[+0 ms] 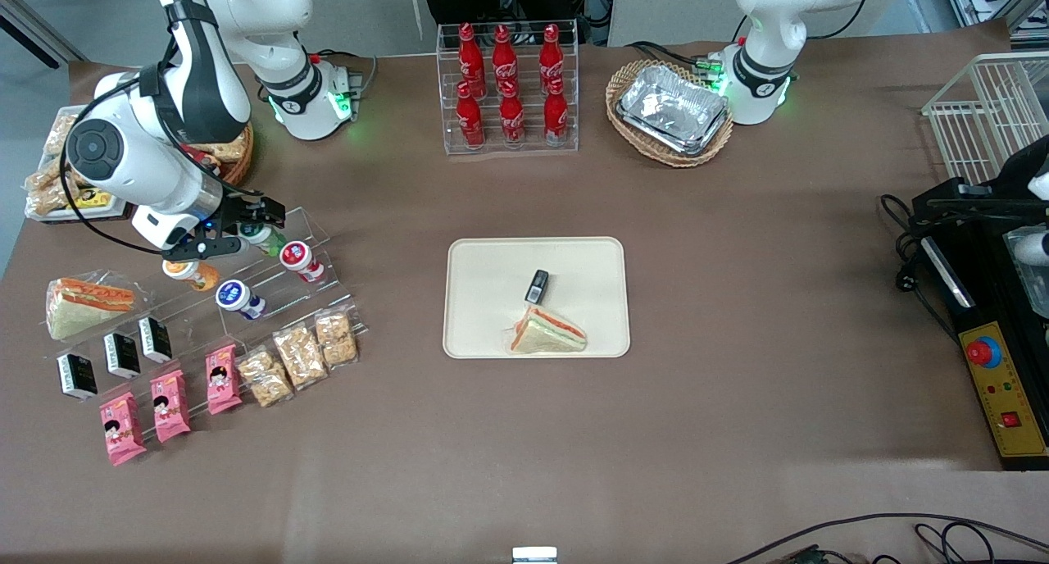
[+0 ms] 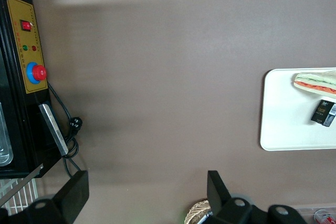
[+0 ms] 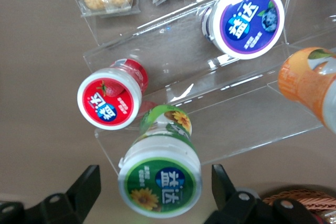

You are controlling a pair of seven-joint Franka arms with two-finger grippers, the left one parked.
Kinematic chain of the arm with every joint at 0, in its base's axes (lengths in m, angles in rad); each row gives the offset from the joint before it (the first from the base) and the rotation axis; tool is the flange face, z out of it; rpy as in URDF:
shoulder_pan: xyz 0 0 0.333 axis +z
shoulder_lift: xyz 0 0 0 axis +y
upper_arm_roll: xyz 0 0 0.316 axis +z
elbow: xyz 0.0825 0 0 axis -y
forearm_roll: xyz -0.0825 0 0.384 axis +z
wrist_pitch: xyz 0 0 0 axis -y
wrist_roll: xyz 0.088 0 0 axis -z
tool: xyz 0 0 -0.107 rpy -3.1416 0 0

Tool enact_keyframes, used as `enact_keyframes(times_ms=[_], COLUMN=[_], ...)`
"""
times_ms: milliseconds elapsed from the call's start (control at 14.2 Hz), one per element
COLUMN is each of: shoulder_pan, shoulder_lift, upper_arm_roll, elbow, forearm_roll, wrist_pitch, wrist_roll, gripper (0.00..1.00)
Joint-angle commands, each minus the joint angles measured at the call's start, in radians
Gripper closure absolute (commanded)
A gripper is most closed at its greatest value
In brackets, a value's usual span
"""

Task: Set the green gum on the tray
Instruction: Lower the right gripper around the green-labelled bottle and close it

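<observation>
Front view high, overlooking whole table; wrist views close, looking down; left wrist shares tray [image 1: 537, 256] [image 2: 286, 124].

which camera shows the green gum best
The right wrist view: the green gum is at its lower centre, lid label readable, between the open gripper fingers. In the front view the green gum is tiny, partly hidden by the gripper. The left wrist view misses it.

The bench [image 1: 737, 302] is brown throughout. The cream tray [image 1: 492, 318] lies near its centre. The clear bottle rack [image 1: 508, 88] and the wicker basket [image 1: 668, 113] stand farther from the front camera than the tray. The clear stepped stand [image 1: 315, 232] sits toward the working arm's end, with the pincer [image 1: 246, 228] open over it. The black control box [image 1: 996, 384] sits toward the parked arm's end.
</observation>
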Motion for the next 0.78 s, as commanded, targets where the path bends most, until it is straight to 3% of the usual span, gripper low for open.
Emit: enact_keyframes(times_ms=[0,141,282,705], shoulder_pan=[0.003,0.001,-0.005,-0.005], shoulder_lift=[-0.006,-0.012,-0.018,-0.009], upper_arm_roll=[0.0,0.0,-0.003,-0.025], elbow=[-0.018,-0.012,0.005,0.199], forearm_roll=[-0.003,-0.005,-0.005,-0.006], wrist_pitch=[0.024,0.01,-0.011,-0.215], wrist_roll=[-0.014,-0.016,-0.069,-0.083], gripper=[0.49,0.55,0.68,0.68])
